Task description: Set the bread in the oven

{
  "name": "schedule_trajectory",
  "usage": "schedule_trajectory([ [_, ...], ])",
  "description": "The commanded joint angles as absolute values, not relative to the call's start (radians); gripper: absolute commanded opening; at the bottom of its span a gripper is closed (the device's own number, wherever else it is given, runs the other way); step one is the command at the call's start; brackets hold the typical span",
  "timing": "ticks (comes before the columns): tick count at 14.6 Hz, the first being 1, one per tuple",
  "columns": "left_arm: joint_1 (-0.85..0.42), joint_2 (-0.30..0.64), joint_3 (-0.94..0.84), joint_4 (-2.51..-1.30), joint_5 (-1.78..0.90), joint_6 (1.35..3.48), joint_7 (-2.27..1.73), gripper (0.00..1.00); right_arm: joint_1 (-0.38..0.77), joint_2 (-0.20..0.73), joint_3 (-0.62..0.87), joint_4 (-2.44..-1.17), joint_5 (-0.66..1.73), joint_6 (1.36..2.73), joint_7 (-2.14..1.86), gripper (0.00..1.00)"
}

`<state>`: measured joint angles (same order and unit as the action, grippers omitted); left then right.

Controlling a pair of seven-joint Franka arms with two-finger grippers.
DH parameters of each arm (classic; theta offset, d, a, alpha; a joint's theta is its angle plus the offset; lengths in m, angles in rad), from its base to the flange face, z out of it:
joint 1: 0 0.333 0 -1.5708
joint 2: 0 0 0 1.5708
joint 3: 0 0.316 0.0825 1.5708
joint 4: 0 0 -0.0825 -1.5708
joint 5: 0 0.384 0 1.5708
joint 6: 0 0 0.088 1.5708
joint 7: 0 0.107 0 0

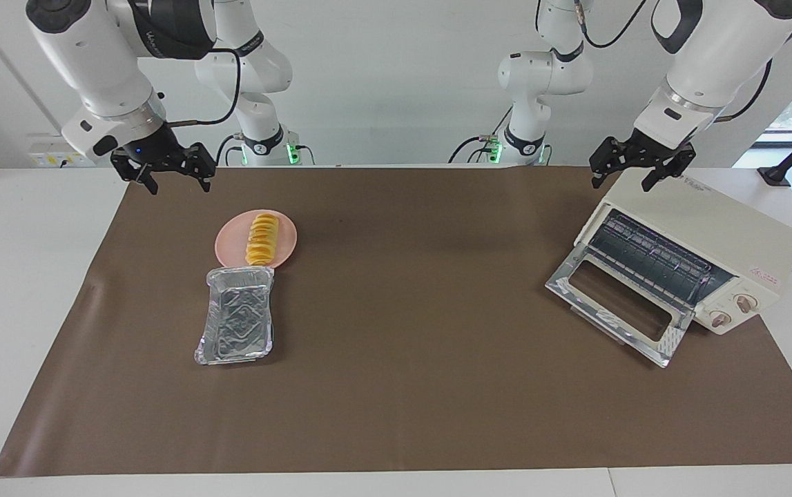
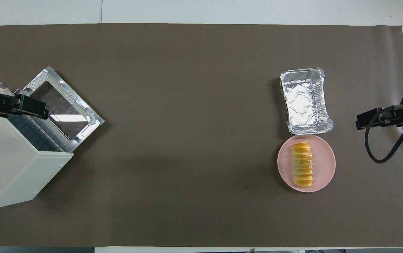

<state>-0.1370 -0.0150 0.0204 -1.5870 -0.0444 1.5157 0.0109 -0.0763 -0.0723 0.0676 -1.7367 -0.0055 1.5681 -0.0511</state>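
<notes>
The bread (image 1: 262,239) (image 2: 302,163), a ridged yellow-orange loaf, lies on a round pink plate (image 1: 288,235) (image 2: 323,165) toward the right arm's end of the table. The cream-white oven (image 1: 710,231) (image 2: 8,165) stands at the left arm's end. Its glass door (image 1: 616,304) (image 2: 64,102) is dropped open and the rack shows inside. My left gripper (image 1: 621,183) (image 2: 29,107) hangs open over the oven's top edge, holding nothing. My right gripper (image 1: 180,185) (image 2: 363,123) hovers open and empty over the mat's edge, apart from the plate.
A crinkled silver foil tray (image 1: 237,314) (image 2: 305,102) lies empty against the plate's rim, farther from the robots than the plate. A brown mat (image 1: 402,359) (image 2: 187,123) covers the table between the plate and the oven.
</notes>
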Motion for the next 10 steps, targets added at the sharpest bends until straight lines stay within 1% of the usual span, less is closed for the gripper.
schedule_trajectory([
  [1,-0.143,-0.041,0.029,-1.615,-0.058,1.534,0.015,1.0,-0.089,-0.077,0.075,-1.729,-0.02,1.549,-0.077,1.0],
  [7,-0.143,-0.041,0.029,-1.615,-0.058,1.532,0.015,1.0,-0.084,-0.098,0.078,-1.764,-0.008,1.551,-0.075,1.0],
  [9,-0.143,-0.041,0.029,-1.615,-0.058,1.532,0.015,1.0,-0.069,-0.141,0.083,-1.857,-0.006,1.577,-0.033,1.0],
  [10,-0.143,-0.041,0.029,-1.615,-0.058,1.534,0.015,1.0,-0.045,-0.167,0.084,-1.914,-0.005,1.619,0.007,1.0],
])
